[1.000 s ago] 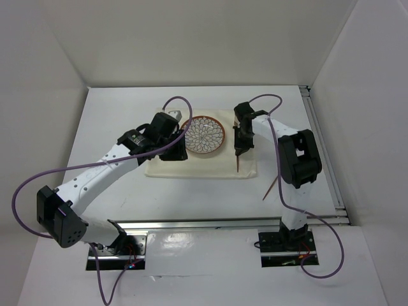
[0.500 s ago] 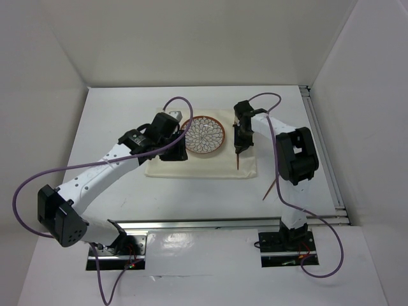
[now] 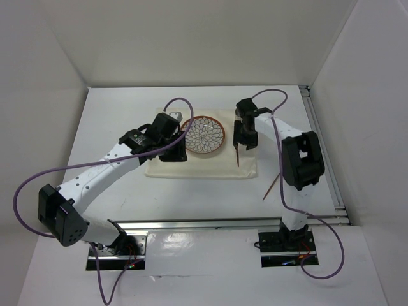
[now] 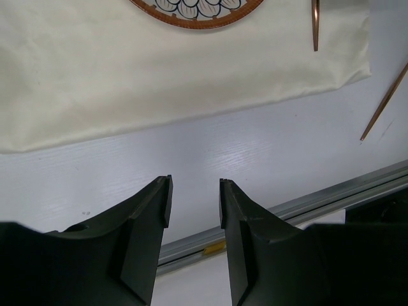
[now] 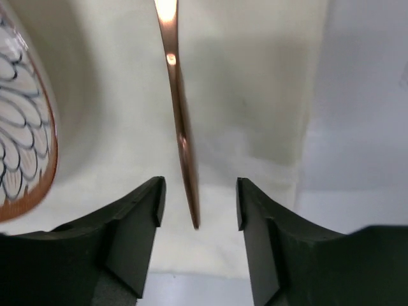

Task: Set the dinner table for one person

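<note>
Right end effector (image 5: 199, 191) hangs parted above the matte white dinner table (image 3: 115, 121).

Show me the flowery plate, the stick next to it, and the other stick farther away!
plate (image 3: 203, 134), top view, its patterned middle.
nearer stick (image 5: 182, 127), right wrist view, mid-shaft.
farther stick (image 3: 271, 187), top view, mid-shaft.

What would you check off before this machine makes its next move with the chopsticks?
1. Right hand open, not gripping the first chopstick: ok.
2. That chopstick on the cloth, right of the plate: ok.
3. Second chopstick paired with it: not ok, it lies off the cloth on the dinner table.
4. Left hand open, empty: ok.
</note>
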